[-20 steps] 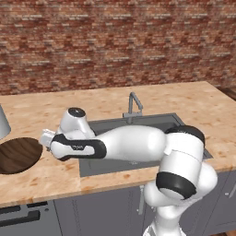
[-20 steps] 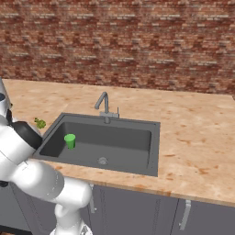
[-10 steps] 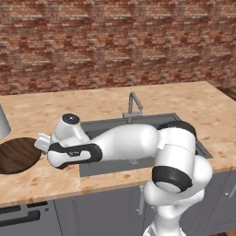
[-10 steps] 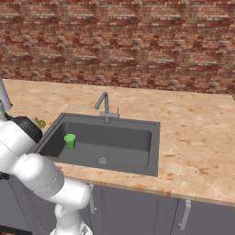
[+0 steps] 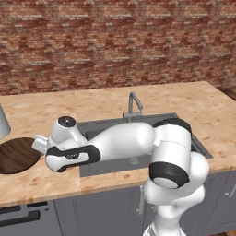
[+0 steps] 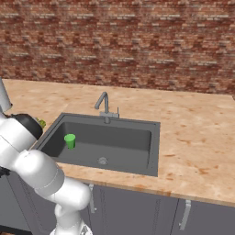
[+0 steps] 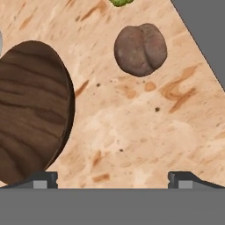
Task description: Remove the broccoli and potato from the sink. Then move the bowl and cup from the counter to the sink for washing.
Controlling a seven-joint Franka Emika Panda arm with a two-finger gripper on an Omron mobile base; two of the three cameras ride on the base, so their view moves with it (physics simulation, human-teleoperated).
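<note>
Broadly, the light beige, wood-grained speckled tabletop (image 5: 193, 99) is running under a red brick wall (image 6: 119, 41) and over grey cabinets (image 6: 137, 211), and the large dark grey rectangular sink (image 6: 153, 147) is sitting sunk into it with its grey metal faucet (image 6: 103, 104) at the back rim. Next in size, the white arm (image 5: 124, 143) is stretching across the sink's front edge toward the left. On the tabletop left of the sink, the wide shallow round bowl of dark brown wood grain (image 7: 30, 110) is lying flat, near the hand. The hand (image 7: 112, 178) is hovering over bare tabletop with its two dark finger tips (image 7: 44, 179) standing wide apart and nothing between them; the left tip is sitting just at the bowl's edge. Inside the sink, the small bright green tapered cup (image 6: 69, 141) is standing upright toward the left side. Beyond the bowl, the small brown roundish potato (image 7: 140, 49) is resting on the tabletop, and the tiny yellow-green broccoli floret (image 7: 121, 2) is lying just past it.
</note>
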